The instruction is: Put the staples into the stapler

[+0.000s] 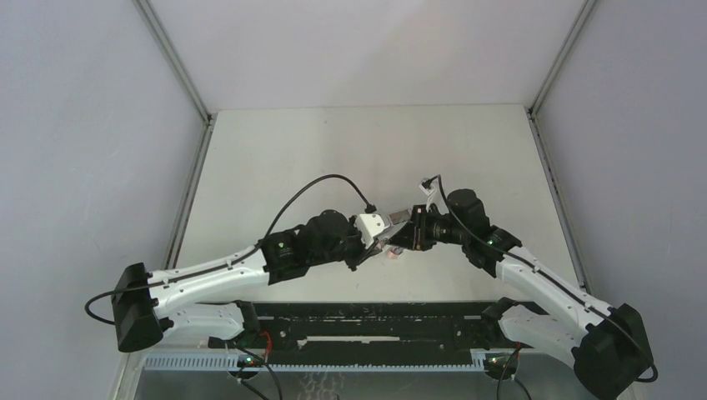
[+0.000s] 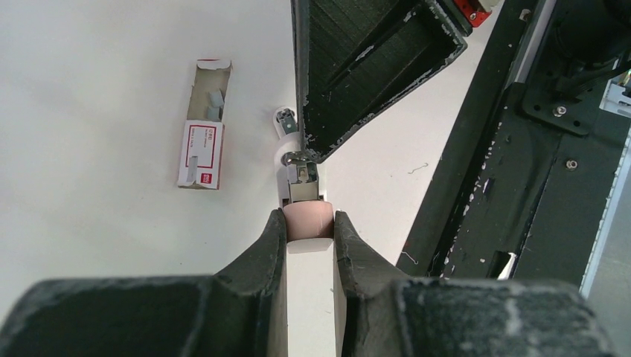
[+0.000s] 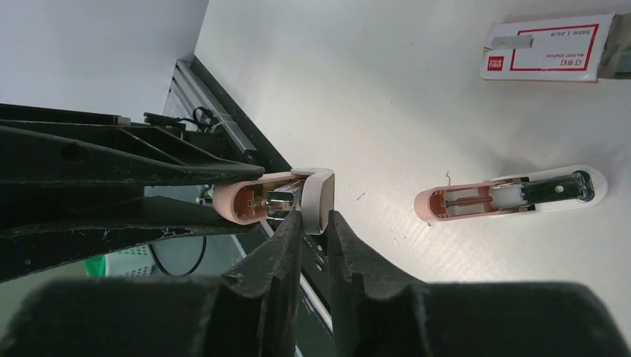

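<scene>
My left gripper (image 2: 308, 223) is shut on the pink end of a mini stapler (image 2: 306, 217), held above the table. My right gripper (image 3: 315, 221) is partly open around that stapler's white lid (image 3: 321, 195), beside its pink body (image 3: 242, 199). In the top view the two grippers meet at mid-table, left (image 1: 379, 237) and right (image 1: 406, 233). The staples (image 2: 215, 99) are grey strips in the open end of a small red-labelled box (image 2: 202, 146) lying on the table left of the held stapler. The box also shows in the right wrist view (image 3: 551, 48).
A second pink and white mini stapler (image 3: 513, 197) lies opened flat on the table, between the box and my right gripper. The black rail (image 1: 367, 329) of the arm bases runs along the near edge. Grey walls enclose the white table (image 1: 367, 150).
</scene>
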`<move>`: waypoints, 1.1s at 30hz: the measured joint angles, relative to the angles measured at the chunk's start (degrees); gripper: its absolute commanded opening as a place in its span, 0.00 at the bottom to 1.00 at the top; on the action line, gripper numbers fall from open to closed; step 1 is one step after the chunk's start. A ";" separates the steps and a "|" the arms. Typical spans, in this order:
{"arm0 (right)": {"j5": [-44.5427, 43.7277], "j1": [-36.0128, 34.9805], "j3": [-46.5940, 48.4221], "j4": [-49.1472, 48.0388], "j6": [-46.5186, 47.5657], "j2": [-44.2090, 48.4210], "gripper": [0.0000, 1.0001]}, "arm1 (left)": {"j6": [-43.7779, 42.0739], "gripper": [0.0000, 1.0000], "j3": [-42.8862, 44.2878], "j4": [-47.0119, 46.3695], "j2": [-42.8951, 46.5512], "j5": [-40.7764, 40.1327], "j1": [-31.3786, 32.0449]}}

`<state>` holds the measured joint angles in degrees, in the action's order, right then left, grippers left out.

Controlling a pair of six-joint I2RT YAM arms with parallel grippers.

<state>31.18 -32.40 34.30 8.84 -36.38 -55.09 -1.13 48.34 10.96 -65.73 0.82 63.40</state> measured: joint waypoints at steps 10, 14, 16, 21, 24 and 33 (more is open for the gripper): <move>1.66 -0.42 0.02 -0.22 0.00 -3.52 0.29 | -0.61 0.00 0.00 1.79 0.00 -0.94 0.87; 2.01 -0.42 0.02 -0.52 -0.07 -4.63 0.30 | -0.87 0.00 0.00 2.34 0.00 -1.27 1.07; 2.27 -0.42 0.02 -0.70 -0.11 -5.05 0.29 | -1.01 0.00 0.00 2.56 0.00 -1.44 1.20; 2.97 -0.46 0.04 -2.16 -0.76 -6.05 0.06 | -1.03 0.00 0.00 2.67 0.00 -2.16 1.36; 3.85 -0.57 0.04 -2.99 -1.31 -6.62 0.00 | -1.05 0.00 0.00 2.60 0.07 -2.27 1.38; 7.58 4.33 -0.92 -4.87 -2.49 -4.66 0.00 | -0.96 0.00 -2.05 -0.63 3.67 -3.96 1.79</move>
<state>38.76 -28.08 33.39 3.97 -38.87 -59.75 -2.09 46.28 10.33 -62.06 -3.14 65.19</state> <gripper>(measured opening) 0.024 0.222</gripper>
